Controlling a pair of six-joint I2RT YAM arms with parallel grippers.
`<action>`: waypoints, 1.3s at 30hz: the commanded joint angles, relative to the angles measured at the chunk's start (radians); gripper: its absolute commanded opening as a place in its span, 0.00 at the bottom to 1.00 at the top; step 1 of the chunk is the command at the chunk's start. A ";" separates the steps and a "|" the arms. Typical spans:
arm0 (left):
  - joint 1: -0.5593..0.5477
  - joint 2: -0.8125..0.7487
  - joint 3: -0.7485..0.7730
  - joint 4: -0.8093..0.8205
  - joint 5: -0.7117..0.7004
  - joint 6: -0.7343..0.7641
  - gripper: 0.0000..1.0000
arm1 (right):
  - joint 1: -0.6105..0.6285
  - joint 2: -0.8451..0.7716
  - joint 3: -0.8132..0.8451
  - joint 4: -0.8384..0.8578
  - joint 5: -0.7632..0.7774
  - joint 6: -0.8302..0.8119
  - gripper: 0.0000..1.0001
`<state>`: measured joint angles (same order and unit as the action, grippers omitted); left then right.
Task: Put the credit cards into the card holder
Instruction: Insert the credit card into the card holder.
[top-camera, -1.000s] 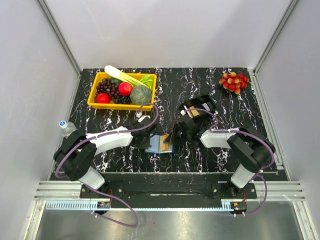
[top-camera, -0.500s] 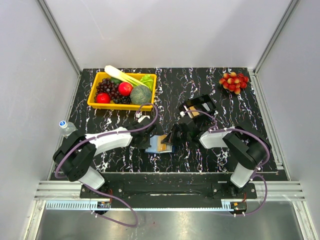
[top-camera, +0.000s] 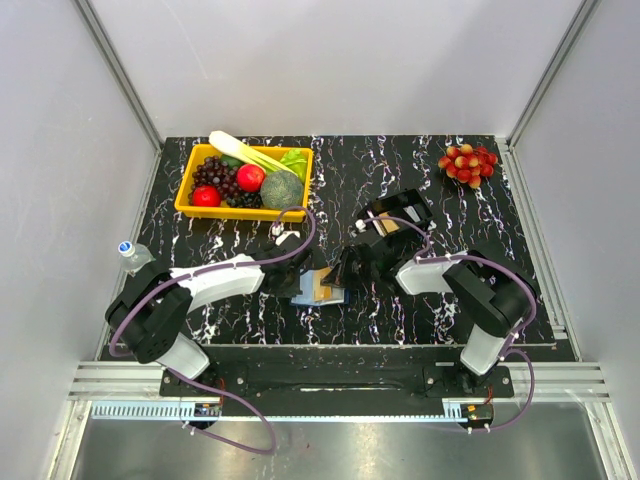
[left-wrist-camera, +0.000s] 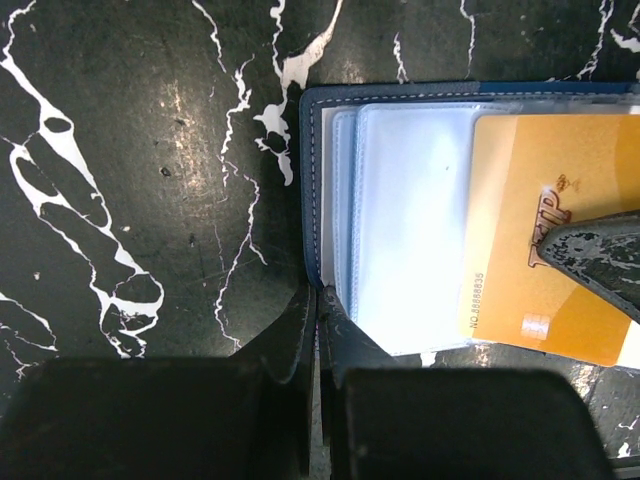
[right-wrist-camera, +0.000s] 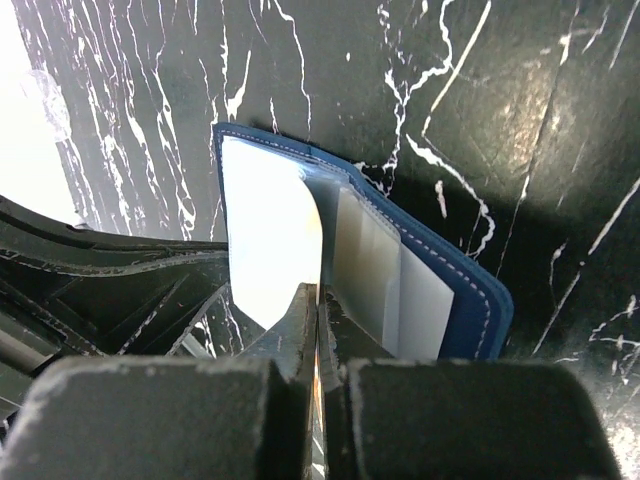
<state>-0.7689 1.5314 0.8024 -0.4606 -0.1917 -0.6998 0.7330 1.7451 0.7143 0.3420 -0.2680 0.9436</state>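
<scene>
The card holder (top-camera: 306, 297) lies open on the black marbled table between my two grippers. Its dark-blue cover (left-wrist-camera: 310, 180) and clear sleeves (left-wrist-camera: 410, 220) fill the right part of the left wrist view. My left gripper (left-wrist-camera: 318, 300) is shut on the cover's near left edge. An orange credit card (left-wrist-camera: 560, 220) lies partly over the sleeves, with one right finger resting on it. My right gripper (right-wrist-camera: 319, 295) is shut on that card, seen edge-on between its jaws, right at the holder's blue cover (right-wrist-camera: 470, 290). From above, the left gripper (top-camera: 293, 283) and right gripper (top-camera: 341, 277) flank the card (top-camera: 322, 288).
A black open tray (top-camera: 412, 207) behind the right gripper holds a tan card (top-camera: 388, 227). A yellow basket (top-camera: 182, 205) of fruit and vegetables stands at the back left. A bunch of red grapes (top-camera: 467, 163) lies at the back right. A small bottle (top-camera: 131, 254) sits at the left edge.
My right gripper has edged left with the orange card, bringing it further over the holder's sleeves. The left gripper has stayed put on the cover.
</scene>
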 joint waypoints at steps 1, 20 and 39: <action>-0.003 0.062 -0.037 0.096 0.067 -0.006 0.00 | -0.001 0.011 0.023 -0.132 0.147 -0.115 0.00; 0.000 0.050 -0.029 0.129 0.100 -0.044 0.00 | 0.013 0.133 0.137 -0.234 -0.100 -0.031 0.08; 0.020 0.052 -0.040 0.129 0.098 -0.040 0.00 | 0.014 -0.041 0.178 -0.515 0.200 -0.114 0.47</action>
<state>-0.7513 1.5463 0.7883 -0.3382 -0.1101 -0.7315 0.7406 1.7302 0.8700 -0.0204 -0.1738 0.8818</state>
